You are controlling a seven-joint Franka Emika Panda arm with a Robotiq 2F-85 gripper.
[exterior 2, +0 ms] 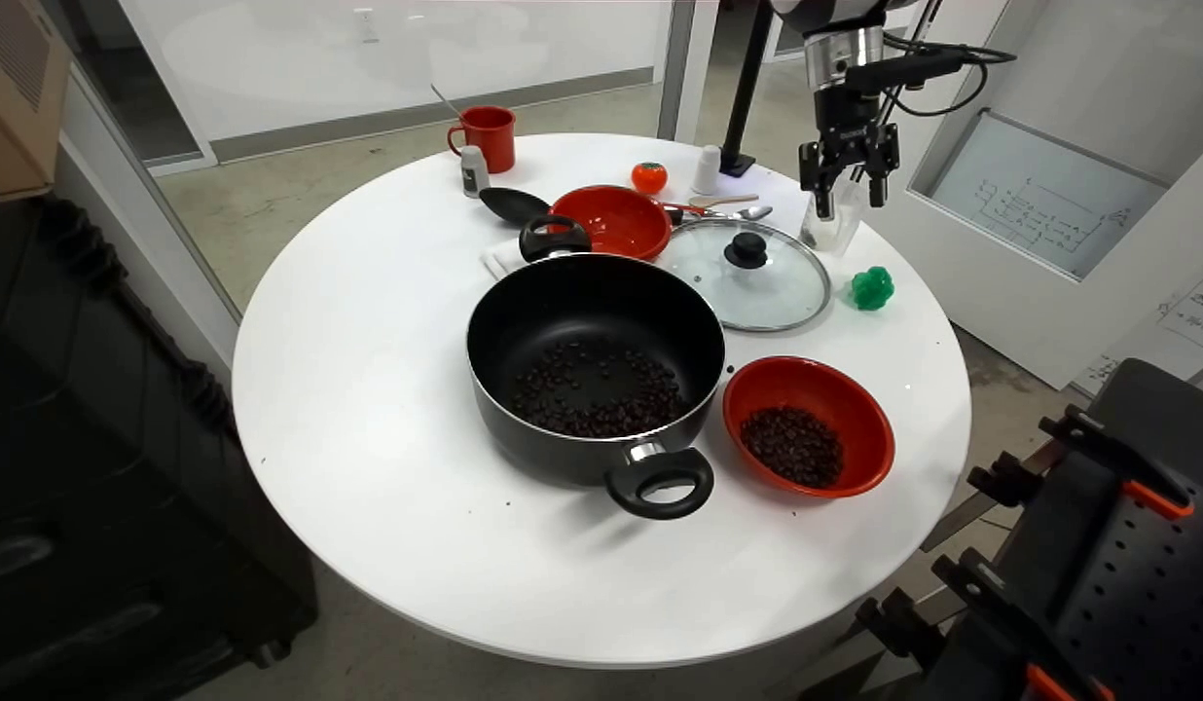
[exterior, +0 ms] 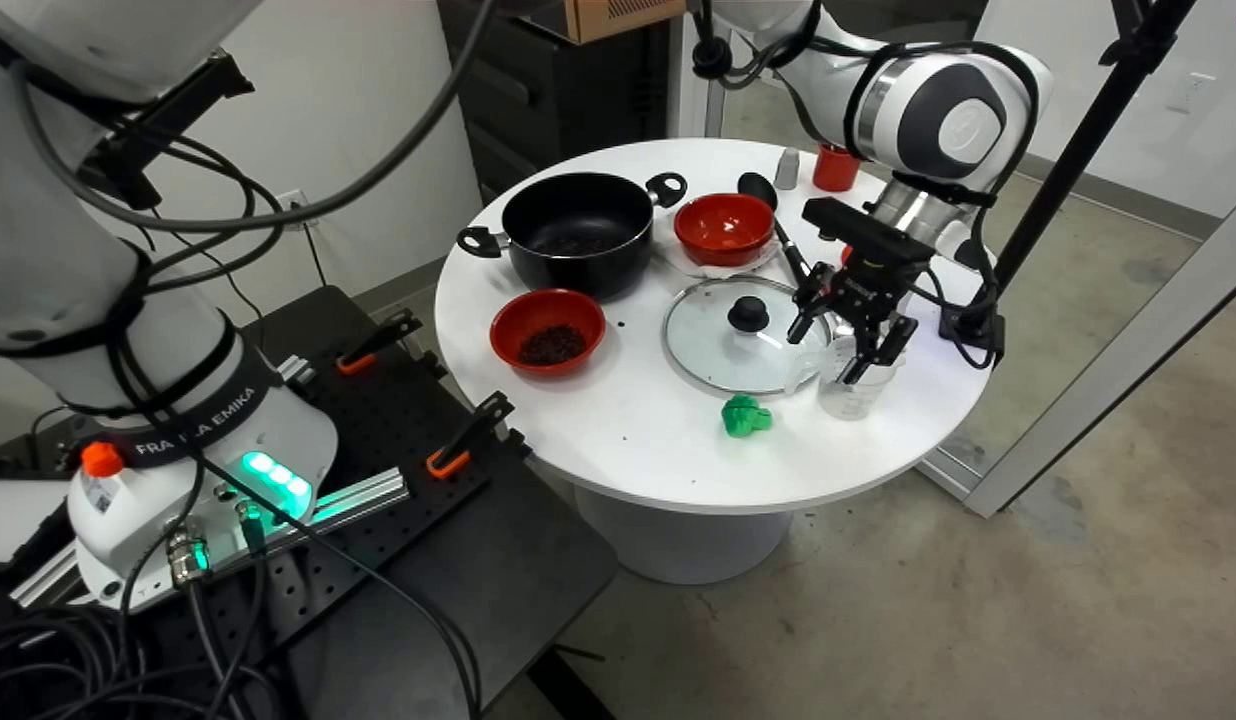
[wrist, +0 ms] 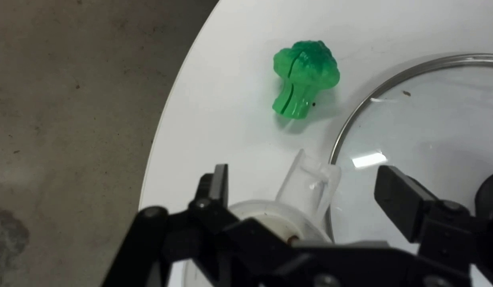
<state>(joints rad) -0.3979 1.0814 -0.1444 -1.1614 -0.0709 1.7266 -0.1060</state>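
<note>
Fingers (wrist: 404,203) spread wide, nothing pinched. Clear cup (exterior: 850,402) standing on the surface (exterior 2: 368,467) just below, its handle (wrist: 306,187) between the two in the wrist view; contact can't be told. Nearby: glass lid (wrist: 422,131) beside the cup, then toy broccoli (wrist: 304,77). Farther off: red bowl (exterior 2: 845,391) with beans (exterior 2: 791,446), black pot (exterior 2: 601,292) with more, uncovered. Progress, my judgement: beans already in bowl and pot; cup set down or not yet picked up, unclear which; backing off or gripping left

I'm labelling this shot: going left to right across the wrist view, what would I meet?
Concrete floor → white table edge → green toy broccoli → glass lid → lid's black knob.
</note>
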